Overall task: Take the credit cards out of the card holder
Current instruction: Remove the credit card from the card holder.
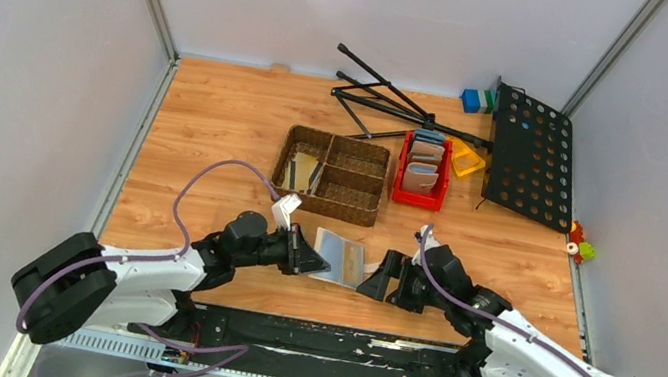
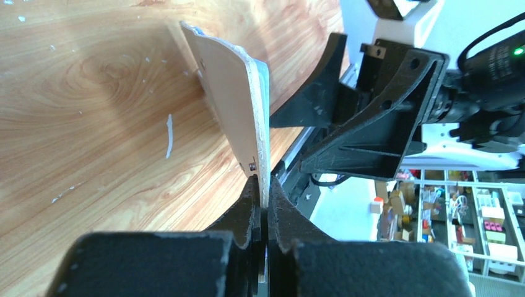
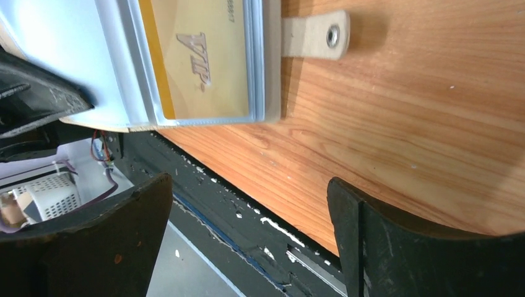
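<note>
The left gripper (image 2: 264, 193) is clamped tight on one thin edge of the card holder (image 2: 235, 93), pinching the beige cover and pale lining together so that the flap stands tilted off the table (image 1: 219, 120). At its 3 o'clock in the overhead view, the right gripper (image 3: 247, 185) faces it with jaws spread wide and nothing between them, just short of the holder's free side. The holder lies opened out between the two, at the near middle of the table, blue-grey inside upward. In the right wrist view a gold card (image 3: 198, 68) marked VIP sits in a pocket, with the pocket's pale edges framing it on three sides and the strap tab (image 3: 316, 34) poking out flat at 3 o'clock. I judge the holder light and floppy, so it needs that anchoring pinch. The card should be stiff, thin and slick, and it likely sits snug in its sleeve. The best hold looks to be the card's exposed short edge, fingers flat on its two faces, pulling straight along the pocket's length. Gripping the sleeve too would only drag the whole wallet. At 12 o'clock from the holder stands a woven basket (image 1: 361, 215) with some flat cards (image 1: 302, 171) in its left compartment, and a red bin (image 1: 400, 174) lies at 1 o'clock.
</note>
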